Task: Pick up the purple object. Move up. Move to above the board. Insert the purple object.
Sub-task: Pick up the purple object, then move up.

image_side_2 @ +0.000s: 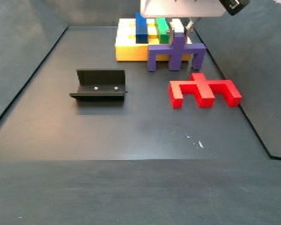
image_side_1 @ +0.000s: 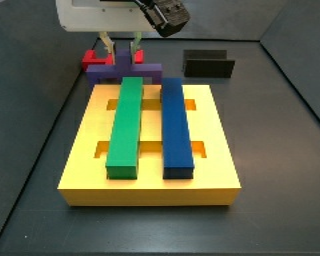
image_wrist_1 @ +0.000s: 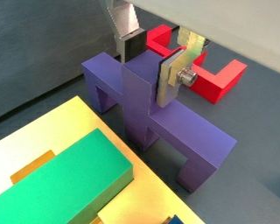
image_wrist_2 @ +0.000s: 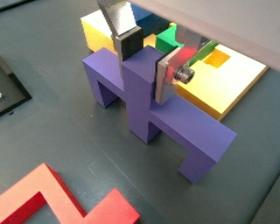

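Note:
The purple object (image_wrist_1: 184,131) (image_wrist_2: 189,136) stands on the dark floor with its legs down and its central stem up, right beside an end of the yellow board (image_wrist_1: 49,144) (image_side_1: 83,150). My gripper (image_wrist_1: 150,74) (image_wrist_2: 149,70) comes down over that stem, one pad on each side, both pads against it. In both side views the purple object (image_side_1: 123,72) (image_side_2: 178,54) sits at the board's (image_side_2: 129,51) edge under the gripper (image_side_1: 120,55). The board carries a green bar (image_side_1: 125,120) and a blue bar (image_side_1: 176,125).
A red notched block (image_wrist_1: 219,80) (image_side_2: 202,90) lies on the floor just beyond the purple object. The black fixture (image_side_2: 99,85) (image_side_1: 210,63) stands apart from them. Grey walls close the floor in on all sides.

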